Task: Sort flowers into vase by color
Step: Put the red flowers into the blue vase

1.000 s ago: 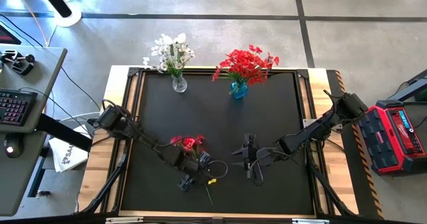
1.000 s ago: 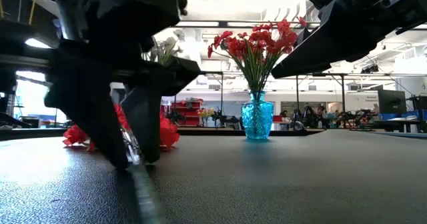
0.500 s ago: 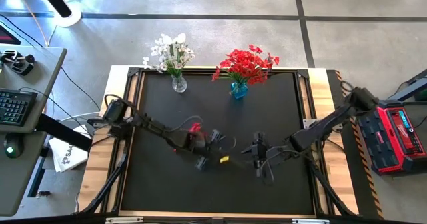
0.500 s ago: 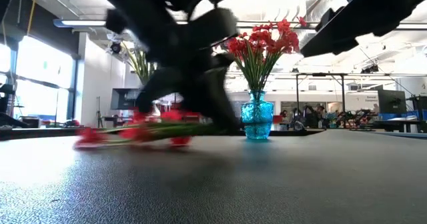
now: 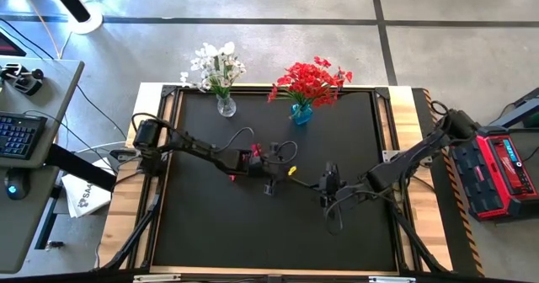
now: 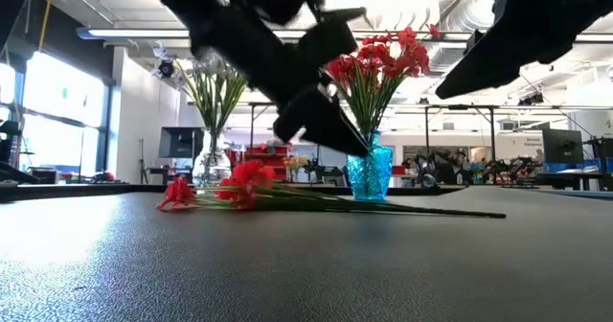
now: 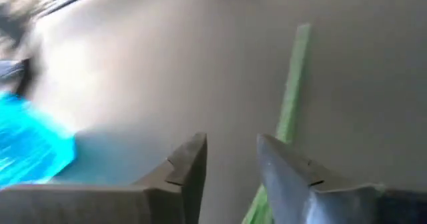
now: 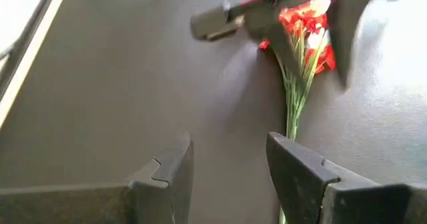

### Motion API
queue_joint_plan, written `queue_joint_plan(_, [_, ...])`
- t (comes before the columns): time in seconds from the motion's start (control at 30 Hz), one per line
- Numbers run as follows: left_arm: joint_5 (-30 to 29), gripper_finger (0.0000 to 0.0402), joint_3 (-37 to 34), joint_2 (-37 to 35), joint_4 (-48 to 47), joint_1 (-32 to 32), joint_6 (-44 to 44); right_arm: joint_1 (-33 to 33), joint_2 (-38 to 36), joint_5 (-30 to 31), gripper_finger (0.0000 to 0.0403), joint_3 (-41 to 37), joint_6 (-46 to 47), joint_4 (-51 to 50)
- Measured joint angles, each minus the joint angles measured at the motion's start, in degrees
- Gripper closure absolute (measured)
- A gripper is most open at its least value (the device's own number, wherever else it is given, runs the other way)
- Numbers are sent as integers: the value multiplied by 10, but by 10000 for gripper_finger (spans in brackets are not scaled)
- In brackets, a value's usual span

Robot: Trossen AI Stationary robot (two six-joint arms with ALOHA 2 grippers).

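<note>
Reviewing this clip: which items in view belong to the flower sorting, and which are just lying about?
Job:
red sprig lying on the mat
blue vase holding red flowers
clear vase holding white flowers
left gripper, open above the sprig
right gripper, open at the stem end

Lying about:
keyboard
red case

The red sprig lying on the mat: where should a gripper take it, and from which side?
Probably mid-stem, from above. The red sprig lies flat on the mat, blooms toward the left arm's side, its thin bare stem running toward the right gripper; the left gripper hangs over it.
</note>
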Motion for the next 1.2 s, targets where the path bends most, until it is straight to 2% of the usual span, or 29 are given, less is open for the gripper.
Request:
queue_joint_plan(0.2, [-175,263,0,-69,-107,-68,-107,-38,43,-1,242,0,-5,39])
queue_joint_plan(0.37, [-266,272,1,-129,-234,-143,-266,-111,106,-80,242,17,-44,93])
queue_joint_plan(0.53, [-333,279,0,-143,-335,-223,-441,-161,192,-123,242,93,-91,37])
queue_joint_plan(0.73, [-442,281,0,-119,-358,-286,-527,-194,295,-125,242,198,-112,-49])
queue_joint_plan(0.87, [-478,281,0,-103,-354,-298,-542,-218,346,-129,242,256,-111,-86])
queue_joint_plan(1.0, [-481,281,0,-90,-352,-295,-559,-233,364,-131,256,282,-114,-122])
queue_joint_plan(1.2, [-475,281,0,-83,-353,-294,-566,-238,346,-117,349,281,-116,-175])
